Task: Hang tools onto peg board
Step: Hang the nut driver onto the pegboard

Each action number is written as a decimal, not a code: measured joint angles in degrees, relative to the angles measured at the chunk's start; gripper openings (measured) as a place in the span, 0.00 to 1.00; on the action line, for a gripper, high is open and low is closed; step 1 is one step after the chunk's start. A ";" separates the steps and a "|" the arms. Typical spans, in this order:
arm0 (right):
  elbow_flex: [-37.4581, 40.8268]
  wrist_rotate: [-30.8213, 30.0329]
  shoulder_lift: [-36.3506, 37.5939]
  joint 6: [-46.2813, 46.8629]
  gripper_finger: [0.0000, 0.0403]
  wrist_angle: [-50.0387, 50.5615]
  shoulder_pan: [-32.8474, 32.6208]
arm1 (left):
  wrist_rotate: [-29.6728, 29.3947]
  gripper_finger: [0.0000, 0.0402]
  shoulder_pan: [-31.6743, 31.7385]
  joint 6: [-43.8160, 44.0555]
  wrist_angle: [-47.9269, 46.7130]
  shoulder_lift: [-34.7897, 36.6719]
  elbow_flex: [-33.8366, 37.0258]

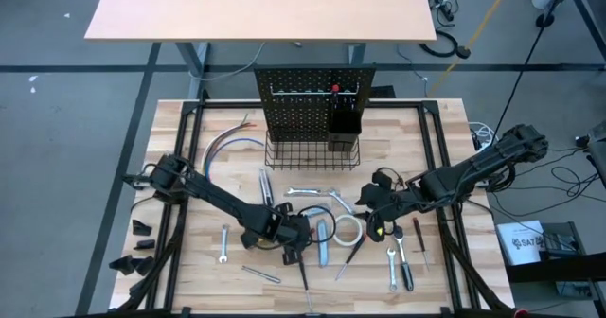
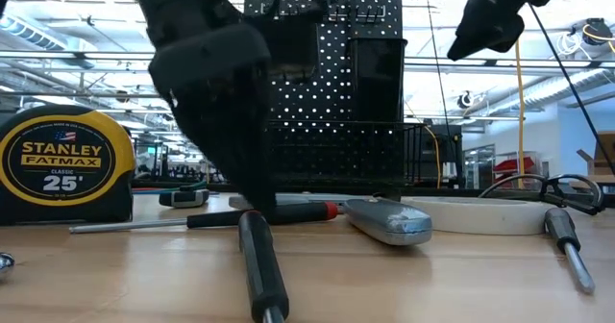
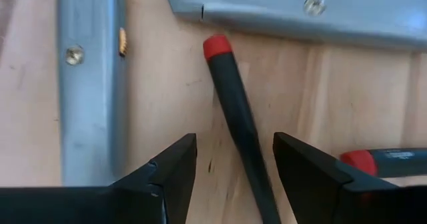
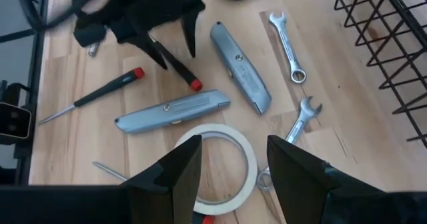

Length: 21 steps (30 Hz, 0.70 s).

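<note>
My left gripper (image 3: 233, 165) is open and low over the table, its fingers on either side of a black screwdriver handle (image 3: 230, 97) with a red end cap, without touching it. In the high view this gripper (image 1: 289, 240) is at the table's near middle, with the screwdriver (image 1: 303, 269) lying flat below it. My right gripper (image 4: 233, 165) is open and hovers above the white tape roll (image 4: 220, 161), which lies flat. The peg board (image 1: 312, 96) stands upright at the far middle, with its wire basket (image 1: 312, 153) and cup holder (image 1: 343, 119).
Two grey utility knives (image 4: 173, 111) (image 4: 240, 67) lie close to the screwdriver. Silver wrenches (image 4: 287, 37) (image 4: 301, 116), a red-banded screwdriver (image 4: 107, 91) and more tools (image 1: 402, 261) are scattered around. A yellow tape measure (image 2: 62, 164) stands under my left arm.
</note>
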State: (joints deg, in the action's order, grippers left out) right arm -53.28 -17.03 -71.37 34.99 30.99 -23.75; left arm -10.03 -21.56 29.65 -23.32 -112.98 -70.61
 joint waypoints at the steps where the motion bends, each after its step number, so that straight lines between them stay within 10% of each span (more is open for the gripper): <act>1: 0.00 -0.18 0.00 0.22 0.41 0.04 0.00 | 0.07 0.49 -0.01 -0.01 0.36 -0.51 -0.01; 21: -0.02 -2.45 0.10 3.37 0.41 0.15 0.00 | -0.85 0.06 -0.59 -3.56 2.66 -1.38 -0.08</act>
State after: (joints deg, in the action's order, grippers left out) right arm -53.29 -19.48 -71.27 38.36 31.13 -23.75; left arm -10.88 -22.15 26.09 -20.67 -114.36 -70.69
